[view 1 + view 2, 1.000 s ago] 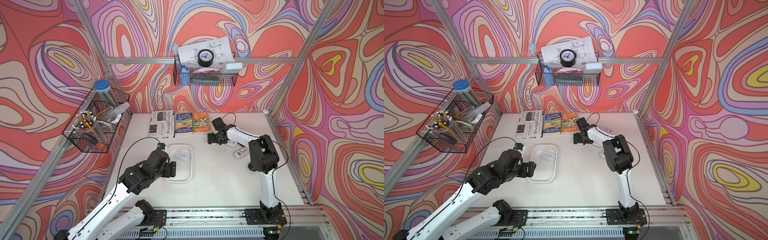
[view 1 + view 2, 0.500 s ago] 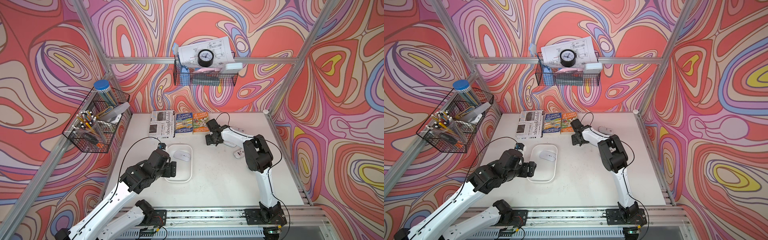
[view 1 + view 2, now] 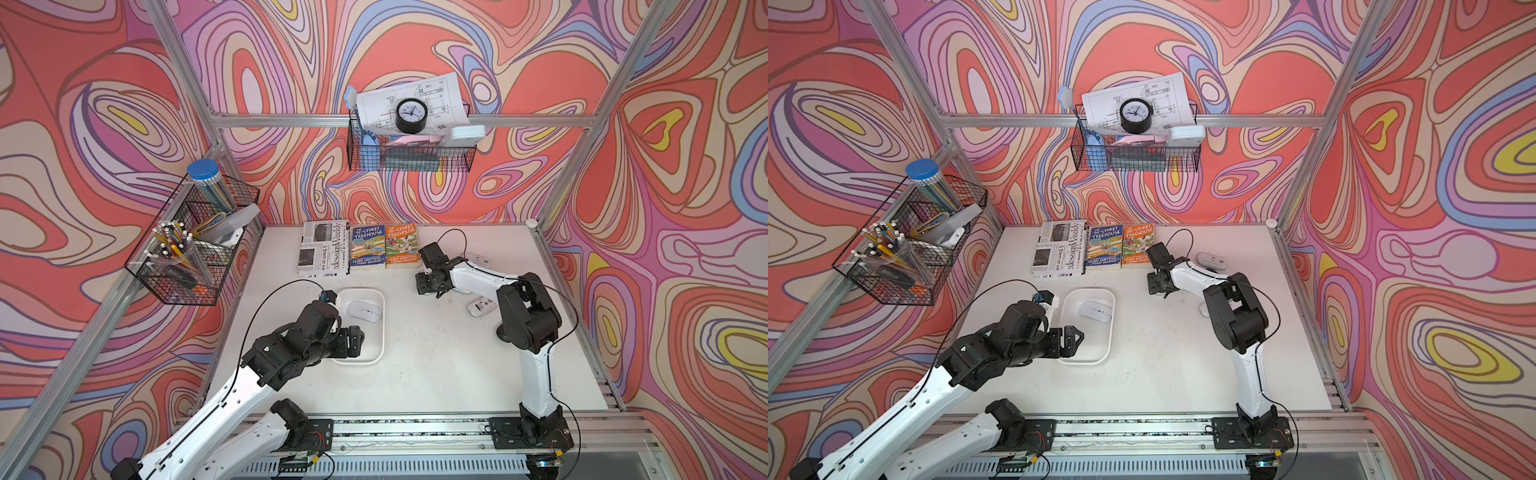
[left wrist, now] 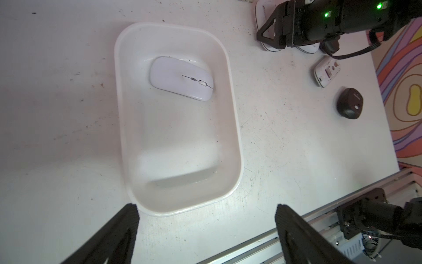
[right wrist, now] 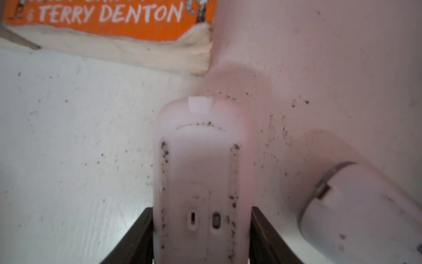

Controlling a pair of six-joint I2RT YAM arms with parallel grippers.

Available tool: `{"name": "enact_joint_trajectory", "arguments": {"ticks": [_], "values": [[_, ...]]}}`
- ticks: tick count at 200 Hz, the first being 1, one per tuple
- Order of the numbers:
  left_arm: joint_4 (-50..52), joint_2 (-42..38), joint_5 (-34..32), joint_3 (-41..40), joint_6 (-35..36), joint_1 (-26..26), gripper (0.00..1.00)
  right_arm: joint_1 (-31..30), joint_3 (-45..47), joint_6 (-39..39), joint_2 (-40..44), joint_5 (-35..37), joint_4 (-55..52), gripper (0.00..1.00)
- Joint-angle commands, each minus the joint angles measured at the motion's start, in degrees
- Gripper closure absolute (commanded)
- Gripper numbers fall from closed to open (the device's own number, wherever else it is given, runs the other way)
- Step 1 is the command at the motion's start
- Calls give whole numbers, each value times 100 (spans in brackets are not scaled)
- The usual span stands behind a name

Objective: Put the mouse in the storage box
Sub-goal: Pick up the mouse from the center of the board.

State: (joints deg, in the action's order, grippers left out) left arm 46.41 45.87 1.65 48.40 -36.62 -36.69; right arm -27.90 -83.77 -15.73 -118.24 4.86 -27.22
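White mouse (image 5: 201, 160), underside up, dirt-speckled, in right gripper (image 5: 201, 208)

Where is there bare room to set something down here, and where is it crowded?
Free: table between storage box, right arm and front rail; the box's near half. Crowded: by the books, right fingers gripping a mouse amid other mice.

The storage box (image 4: 234, 128) is smooth, faintly glossy white plastic; the mouse (image 4: 180, 78) inside it is satin white plastic. The counter (image 4: 57, 114) is matt white, scuffed and flecked with dark specks. An upturned mouse (image 5: 201, 171) shows a dull white plastic underside, gritty with specks. A book (image 5: 109, 13) has an orange paper cover and rough, fibrous page edges. Black metal wire baskets (image 3: 409, 164) hang from brushed metal rails (image 3: 291, 120).
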Motion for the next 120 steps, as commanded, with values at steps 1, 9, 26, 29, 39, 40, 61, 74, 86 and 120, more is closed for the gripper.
{"name": "enact_joint_trajectory", "arguments": {"ticks": [1,9,26,29,39,40,61,74,86,120], "values": [[-564,-60,655,-7,-304,30,8,-14,601,28,1004,-494,819,49],[-695,-59,794,9,-364,30,8,-22,1026,48,1390,-745,1139,49],[-1009,-65,1115,20,-483,39,10,-33,2208,52,2385,-1415,2128,50],[-1083,-62,1193,20,-505,37,10,-41,2415,52,2563,-1520,2325,50],[-1330,-43,1428,3,-583,55,12,-63,3142,54,3125,-1942,2979,51],[-1351,-39,1453,3,-587,56,12,-65,3206,49,3177,-1974,3031,51],[-1819,120,1915,36,-688,65,15,-258,4454,157,4109,-2567,4201,53],[-2098,247,2170,52,-688,65,17,-469,5033,330,4521,-2745,4714,54],[-2359,393,2389,38,-703,65,18,-612,5378,436,4772,-2914,4968,54],[-2979,902,2876,-114,-855,59,22,-741,5687,566,5089,-3322,5160,54]]}}
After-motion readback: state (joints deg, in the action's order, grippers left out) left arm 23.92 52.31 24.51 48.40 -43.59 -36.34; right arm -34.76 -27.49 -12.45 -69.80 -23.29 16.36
